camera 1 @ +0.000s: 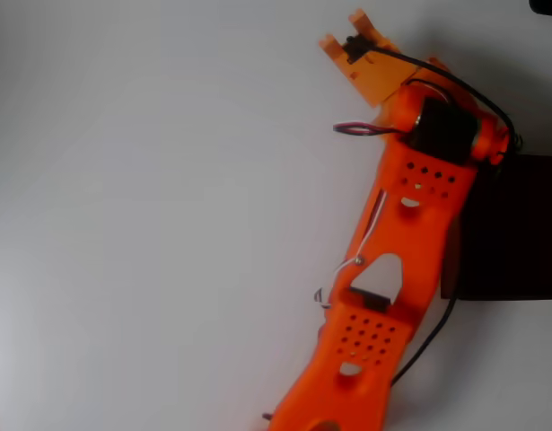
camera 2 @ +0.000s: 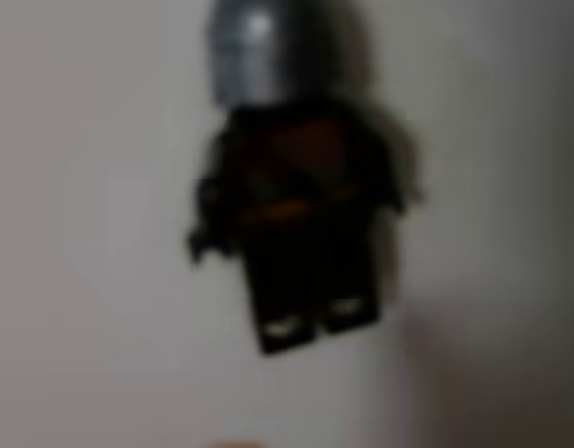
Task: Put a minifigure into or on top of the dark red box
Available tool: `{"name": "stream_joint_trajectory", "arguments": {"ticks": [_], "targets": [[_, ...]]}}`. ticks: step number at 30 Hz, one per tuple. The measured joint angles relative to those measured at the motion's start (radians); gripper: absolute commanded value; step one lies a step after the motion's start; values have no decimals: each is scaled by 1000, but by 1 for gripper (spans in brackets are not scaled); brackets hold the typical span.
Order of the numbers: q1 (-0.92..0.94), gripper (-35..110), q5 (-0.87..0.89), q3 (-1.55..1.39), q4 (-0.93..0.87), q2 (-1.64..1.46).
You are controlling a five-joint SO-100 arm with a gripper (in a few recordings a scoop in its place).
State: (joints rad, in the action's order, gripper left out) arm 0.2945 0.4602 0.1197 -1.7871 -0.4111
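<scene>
In the wrist view the minifigure fills the frame, blurred and very close. It has a dark body and a pale grey rounded head, and it lies on the white table with its head toward the top of the picture. In the overhead view my orange gripper points to the upper left near the table's far edge, directly over that spot. Its two fingertips stand apart and it covers the figure. The dark red box sits at the right edge, partly under my arm, well below and to the right of the gripper.
The orange arm runs diagonally from the bottom centre up to the right, with black cables looping beside it. White tabletop spreads across the whole left half. A dark object shows at the top right corner.
</scene>
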Motion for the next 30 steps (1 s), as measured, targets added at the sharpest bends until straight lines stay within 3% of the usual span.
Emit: {"name": "stream_joint_trajectory", "arguments": {"ticks": [30], "targets": [[-5,21,2,-34,83,80]]}}
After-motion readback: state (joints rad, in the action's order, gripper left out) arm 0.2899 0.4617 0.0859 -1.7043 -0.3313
